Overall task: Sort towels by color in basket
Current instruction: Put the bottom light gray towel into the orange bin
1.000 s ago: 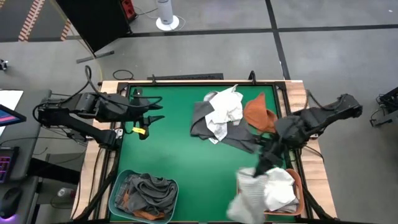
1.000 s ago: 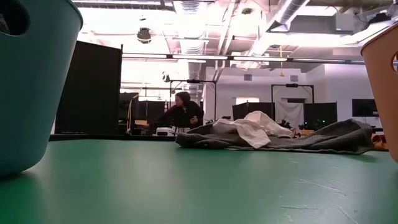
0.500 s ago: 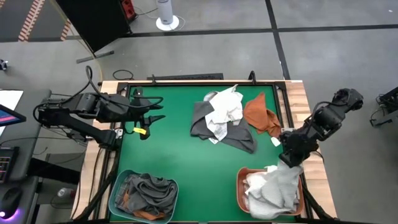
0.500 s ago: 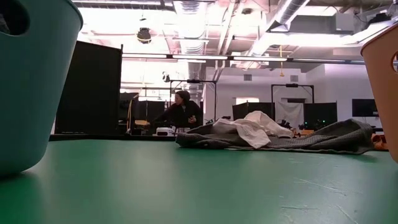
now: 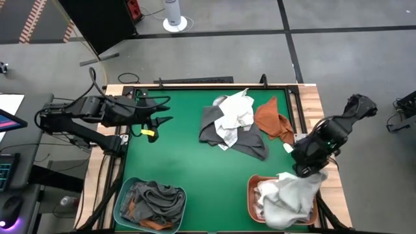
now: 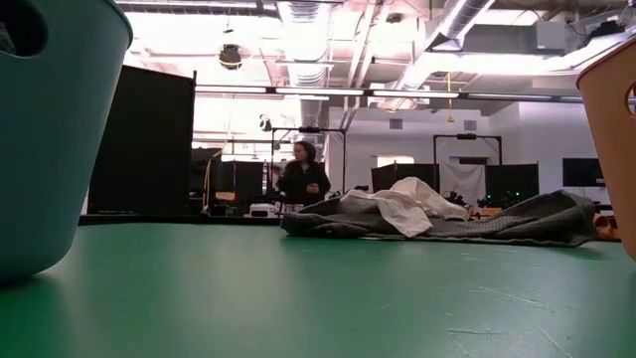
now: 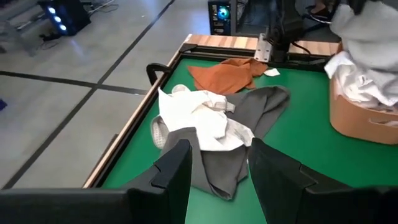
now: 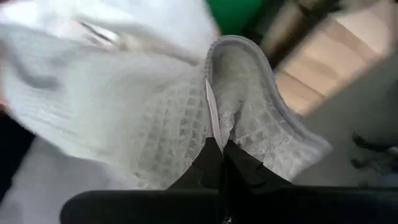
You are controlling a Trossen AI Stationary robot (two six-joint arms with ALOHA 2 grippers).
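Because the towels are soft, light and limp, a pinch on a raised fold should lift one. From the green tabletop (image 5: 182,162) up: the orange basket (image 5: 251,195), the light grey towel (image 5: 296,192) over it, pinched by the right hand (image 5: 305,170); left hand (image 5: 156,117) spread, waiting.

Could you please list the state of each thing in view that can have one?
Right gripper: shut on light grey towel, above orange basket.
Left gripper: open, empty, at the table's left side.
Orange basket: holds white and light towels.
Teal basket: holds dark grey and rust towels.
Towel pile: unsorted, heaped on table.
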